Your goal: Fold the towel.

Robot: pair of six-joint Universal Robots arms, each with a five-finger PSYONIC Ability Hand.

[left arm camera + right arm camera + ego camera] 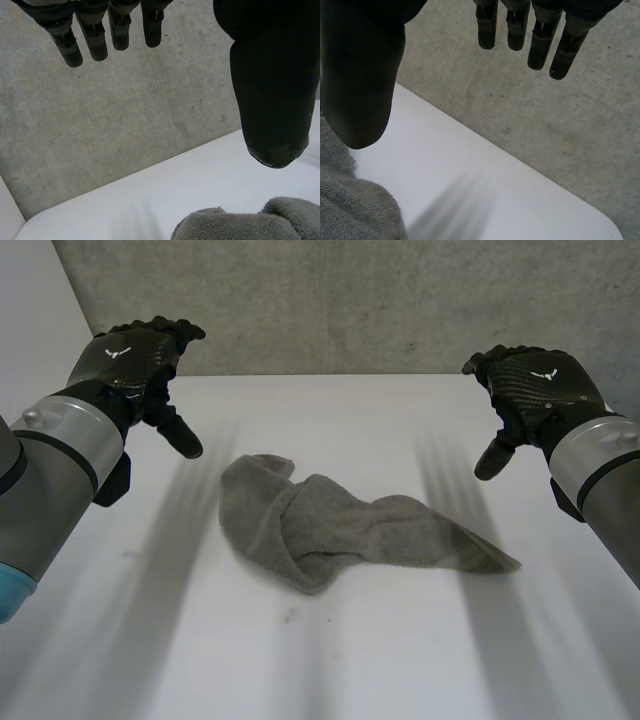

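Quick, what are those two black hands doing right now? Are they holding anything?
Left hand: open, holding nothing, apart from the towel.
Right hand: open, holding nothing.

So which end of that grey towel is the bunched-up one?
The towel end nearer the left robot hand: it is thick and rumpled, folded over itself. The other end, toward the right robot hand, tapers to a flat point.

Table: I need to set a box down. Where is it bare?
Bare: the wide strip between the towel and the near edge of the table; the strip between towel and back wall; both sides, by the raised left hand and right hand. Crowded only mid-table, where the crumpled towel lies.
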